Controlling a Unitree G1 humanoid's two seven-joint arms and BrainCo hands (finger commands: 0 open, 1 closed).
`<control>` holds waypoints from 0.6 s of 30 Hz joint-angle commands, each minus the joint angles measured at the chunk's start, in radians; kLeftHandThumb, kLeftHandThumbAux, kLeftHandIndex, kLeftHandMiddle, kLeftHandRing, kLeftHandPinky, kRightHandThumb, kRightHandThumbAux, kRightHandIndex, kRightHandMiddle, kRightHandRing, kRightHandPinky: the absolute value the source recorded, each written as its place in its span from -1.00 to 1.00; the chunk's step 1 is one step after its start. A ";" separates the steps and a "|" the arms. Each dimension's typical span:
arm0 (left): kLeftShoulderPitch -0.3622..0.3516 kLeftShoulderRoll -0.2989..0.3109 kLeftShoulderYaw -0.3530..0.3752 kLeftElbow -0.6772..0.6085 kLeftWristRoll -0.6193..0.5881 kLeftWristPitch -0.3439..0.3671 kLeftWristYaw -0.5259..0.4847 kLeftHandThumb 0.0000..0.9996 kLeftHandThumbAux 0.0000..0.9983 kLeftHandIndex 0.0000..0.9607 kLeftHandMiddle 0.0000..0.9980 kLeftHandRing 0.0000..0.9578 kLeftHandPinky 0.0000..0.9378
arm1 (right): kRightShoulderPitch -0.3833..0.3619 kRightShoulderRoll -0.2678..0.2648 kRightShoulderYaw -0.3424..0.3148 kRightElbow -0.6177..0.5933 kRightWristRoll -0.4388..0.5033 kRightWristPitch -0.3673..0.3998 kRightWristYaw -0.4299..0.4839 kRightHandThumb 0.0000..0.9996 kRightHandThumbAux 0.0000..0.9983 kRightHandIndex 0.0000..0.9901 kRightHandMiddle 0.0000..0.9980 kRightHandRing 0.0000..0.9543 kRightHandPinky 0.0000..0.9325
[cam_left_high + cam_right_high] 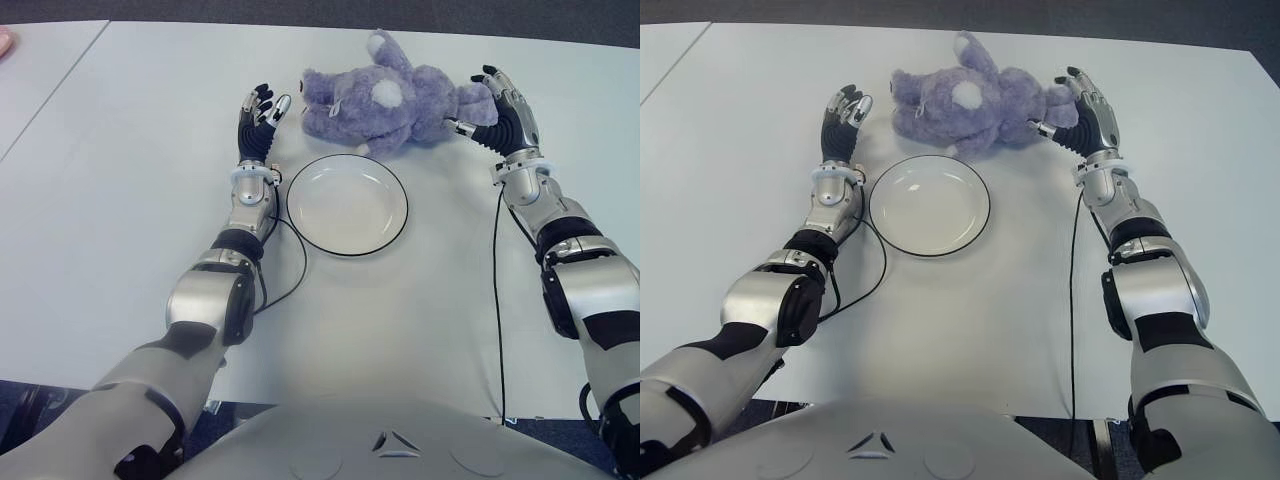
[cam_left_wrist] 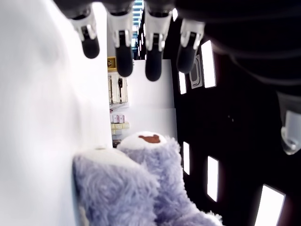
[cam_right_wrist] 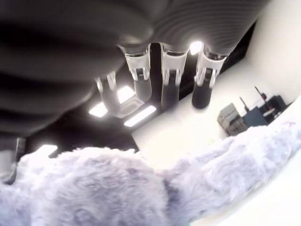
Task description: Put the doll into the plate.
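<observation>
White tabletop [image 1: 120,200] carries a fluffy lavender doll [image 1: 385,100] with white patches, lying on its side just beyond the black-rimmed white plate [image 1: 347,204]. Its foot end lies just beside the left hand [image 1: 262,118], which is spread and empty; the right hand [image 1: 500,105], fingers extended, touches its other end without gripping.

A broad white matte worktop [image 1: 120,230] is filling most of the scene, with a faint seam running diagonally across its far left corner. Dark grey carpeted floor [image 1: 330,12] is showing beyond its far edge. Two thin black cables [image 1: 497,300] are trailing over the surface toward its near edge.
</observation>
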 commanded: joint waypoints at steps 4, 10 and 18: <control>0.265 -0.086 -0.007 0.174 0.028 0.111 0.021 -1.00 -0.10 -0.66 -0.64 -0.70 -0.92 | -0.041 -0.024 0.054 0.036 -0.075 0.082 -0.028 -0.89 -0.25 -1.00 -1.00 -1.00 -1.00; 0.260 -0.091 -0.007 0.173 0.025 0.120 0.016 -1.00 -0.11 -0.64 -0.64 -0.71 -0.97 | -0.069 -0.039 0.103 0.041 -0.132 0.111 -0.054 -0.92 -0.26 -1.00 -1.00 -1.00 -1.00; 0.255 -0.089 0.000 0.172 0.019 0.118 0.019 -1.00 -0.10 -0.64 -0.63 -0.70 -0.91 | -0.118 -0.054 0.120 0.044 -0.153 0.120 -0.032 -0.94 -0.28 -1.00 -1.00 -1.00 -1.00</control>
